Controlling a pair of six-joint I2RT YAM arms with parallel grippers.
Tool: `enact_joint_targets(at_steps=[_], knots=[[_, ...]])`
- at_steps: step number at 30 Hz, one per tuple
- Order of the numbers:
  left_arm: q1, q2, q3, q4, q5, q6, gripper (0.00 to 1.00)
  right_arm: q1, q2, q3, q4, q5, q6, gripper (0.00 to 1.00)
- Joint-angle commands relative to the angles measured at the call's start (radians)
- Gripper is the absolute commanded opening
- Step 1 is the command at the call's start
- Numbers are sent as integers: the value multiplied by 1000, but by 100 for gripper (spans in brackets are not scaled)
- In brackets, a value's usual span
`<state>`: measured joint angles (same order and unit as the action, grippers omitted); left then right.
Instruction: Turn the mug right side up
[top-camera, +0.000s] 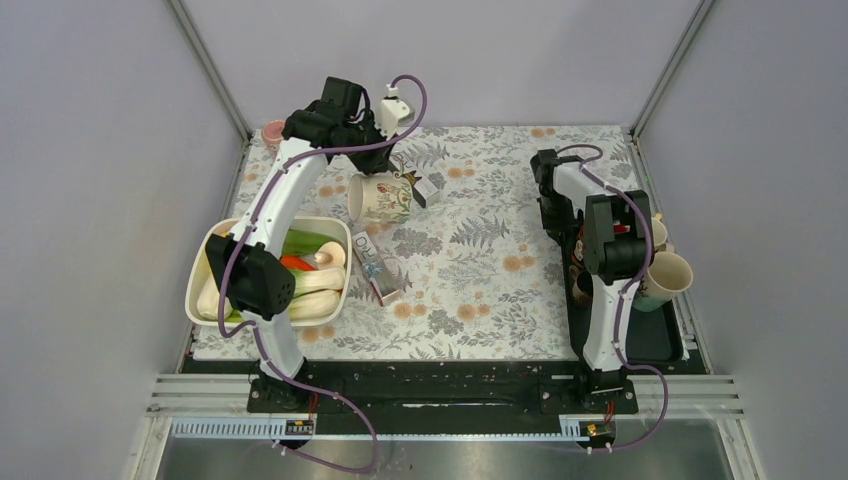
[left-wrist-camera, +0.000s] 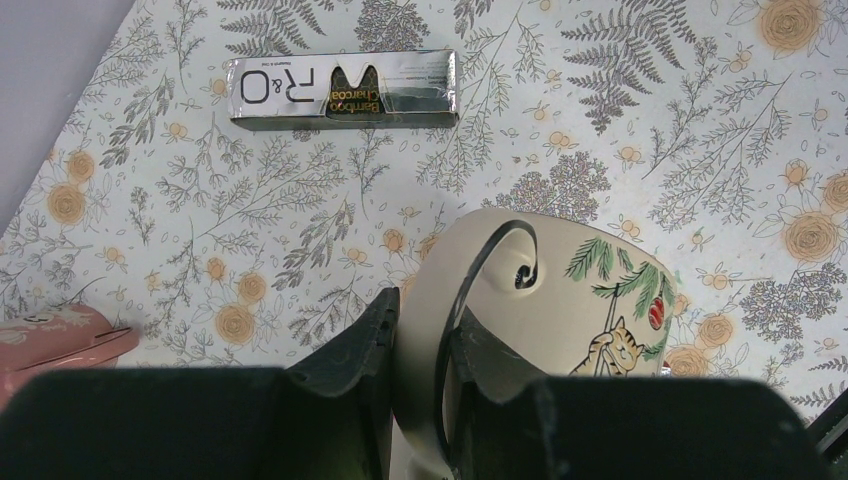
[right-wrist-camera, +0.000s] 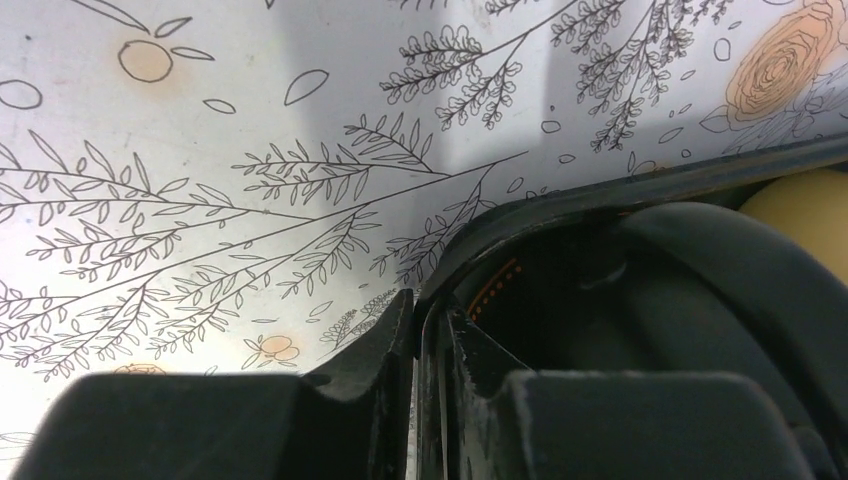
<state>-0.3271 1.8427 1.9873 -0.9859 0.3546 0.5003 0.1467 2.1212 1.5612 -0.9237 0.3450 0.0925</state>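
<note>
The mug (top-camera: 381, 198) is cream with a cat and pine-branch print. It is held tilted on its side at the back left of the floral table, with its mouth to the left. My left gripper (top-camera: 409, 178) is shut on its handle; in the left wrist view the cream handle (left-wrist-camera: 425, 300) sits pinched between the two black fingers, with the mug body (left-wrist-camera: 600, 300) to the right. I cannot tell whether the mug touches the table. My right gripper (right-wrist-camera: 428, 310) is at the left edge of the black tray (right-wrist-camera: 600, 205), its jaws closed on the thin rim.
A white bowl (top-camera: 213, 245) of vegetables sits at the left. A toothpaste box (top-camera: 378, 268) lies in front of the mug. A pink object (left-wrist-camera: 60, 335) lies at the back left corner. Beige cups (top-camera: 668, 275) stand on the black tray (top-camera: 650, 340) at the right.
</note>
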Motion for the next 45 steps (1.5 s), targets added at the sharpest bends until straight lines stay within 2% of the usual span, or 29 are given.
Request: enact_joint_targets(at_steps=[1,3,8,14,22,25,30,32,35,40,43,45], knots=[[12,-77,25,77,30,3,0,13,61,123,27,-94,-54,13],[17,-75,28,77,28,1,0,13,79,176,13,-96,-52,6],[23,-71,35,78,34,-2,0,15,124,304,-18,-90,-49,2],[28,-70,35,76,30,-1,0,26,233,495,-88,-90,-137,0],[31,-60,45,77,21,-3,0,70,417,868,-217,-76,-183,0],[33,-61,45,78,23,0,0,70,452,929,-219,-70,-180,0],[33,-55,51,77,25,-7,0,72,452,933,-181,-109,-158,1],[33,-51,57,77,32,-15,0,83,447,929,-173,-119,-160,10],[33,-54,58,76,41,-24,0,91,416,907,-173,-158,-163,40],[33,-63,58,76,58,-34,0,101,310,877,-179,-196,-152,76],[33,-77,59,77,66,-45,0,115,220,871,-177,-219,-157,89],[33,-91,58,73,77,-51,0,135,149,859,-179,-227,-172,90]])
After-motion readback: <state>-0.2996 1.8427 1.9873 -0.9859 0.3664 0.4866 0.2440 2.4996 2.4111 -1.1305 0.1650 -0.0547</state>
